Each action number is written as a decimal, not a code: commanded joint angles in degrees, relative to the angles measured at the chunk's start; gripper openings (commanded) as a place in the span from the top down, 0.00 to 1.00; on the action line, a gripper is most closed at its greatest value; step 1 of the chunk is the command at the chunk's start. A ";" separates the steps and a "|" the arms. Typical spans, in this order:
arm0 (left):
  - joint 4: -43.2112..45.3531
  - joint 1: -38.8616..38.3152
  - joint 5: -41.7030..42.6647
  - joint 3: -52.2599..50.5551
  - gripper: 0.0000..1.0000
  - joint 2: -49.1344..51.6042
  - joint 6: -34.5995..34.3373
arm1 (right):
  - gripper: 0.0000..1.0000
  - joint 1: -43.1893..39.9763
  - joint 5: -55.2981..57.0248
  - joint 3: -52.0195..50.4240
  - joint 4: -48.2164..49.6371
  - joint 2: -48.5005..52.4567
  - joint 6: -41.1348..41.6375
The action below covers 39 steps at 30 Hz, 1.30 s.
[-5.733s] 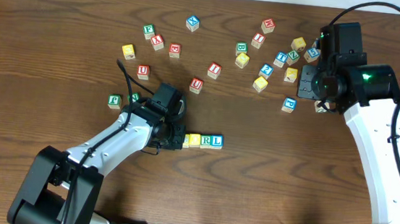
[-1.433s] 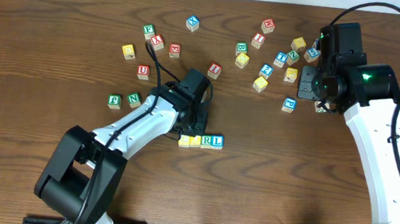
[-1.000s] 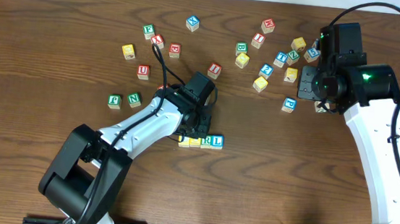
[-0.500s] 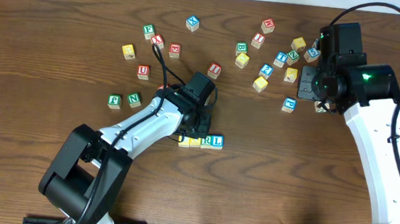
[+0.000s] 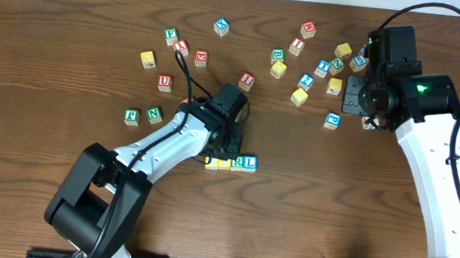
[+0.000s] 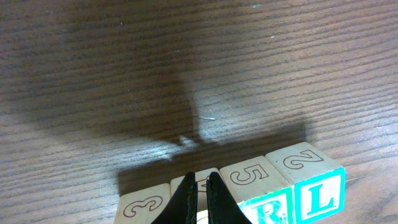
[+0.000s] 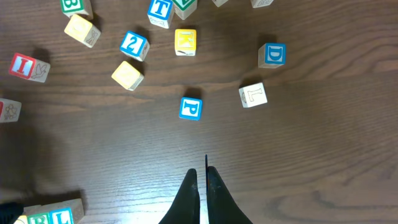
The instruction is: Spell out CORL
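Four letter cubes stand in a row near the table's front middle: two yellow-topped cubes (image 5: pixel 212 162) (image 5: pixel 224 163), the green R cube (image 5: pixel 238 162) and the blue L cube (image 5: pixel 249 162). In the left wrist view the row runs along the bottom edge, with the R cube (image 6: pixel 256 180) and L cube (image 6: pixel 306 165) at the right. My left gripper (image 6: pixel 199 179) (image 5: pixel 221 151) is shut and empty, its tips over the second cube from the left. My right gripper (image 7: pixel 200 171) (image 5: pixel 366 116) is shut and empty, far to the right.
Loose cubes are scattered across the back of the table, among them a green P cube (image 5: pixel 132 116) and N cube (image 5: pixel 154 114) left of my left arm. Ahead of my right fingers lie a blue P cube (image 7: pixel 190 107) and a blue D cube (image 7: pixel 272 54).
Earlier my left gripper moved from the row's left end to just behind its middle. Over the last second nothing has moved.
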 commanded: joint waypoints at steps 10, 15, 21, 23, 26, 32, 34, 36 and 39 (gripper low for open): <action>-0.76 -0.13 -0.70 1.22 0.93 0.76 -0.96 | 0.99 -0.28 0.70 0.68 -0.17 -0.26 -0.72; -0.61 -0.13 -0.74 1.22 0.93 0.76 -0.96 | 0.99 -0.28 0.70 0.68 -0.20 -0.26 -0.72; 2.14 -0.11 -1.03 1.22 0.92 0.76 -0.94 | 0.99 -0.28 0.70 0.68 -0.20 -0.26 -0.72; 2.89 -0.09 -2.93 1.22 0.93 0.76 -0.96 | 0.99 -0.28 0.72 0.68 -0.20 -0.26 -0.72; 2.51 0.66 -6.49 1.22 0.93 0.76 -0.96 | 0.99 -0.28 0.92 0.68 -0.26 -0.26 -0.72; -1.77 6.99 -9.60 2.38 0.93 0.57 -0.59 | 0.99 -0.28 1.77 0.68 -0.39 -0.26 -0.72; -2.93 8.44 -9.62 3.32 0.93 0.44 0.44 | 0.99 -0.28 1.79 0.68 -0.37 -0.26 -0.72; -4.44 9.84 -9.77 4.37 0.93 0.13 1.11 | 0.99 -0.28 1.79 0.68 -0.37 -0.26 -0.72; -7.41 11.82 -9.77 5.25 0.93 -1.49 1.68 | 0.99 -0.28 2.14 0.68 -0.35 -0.26 -0.70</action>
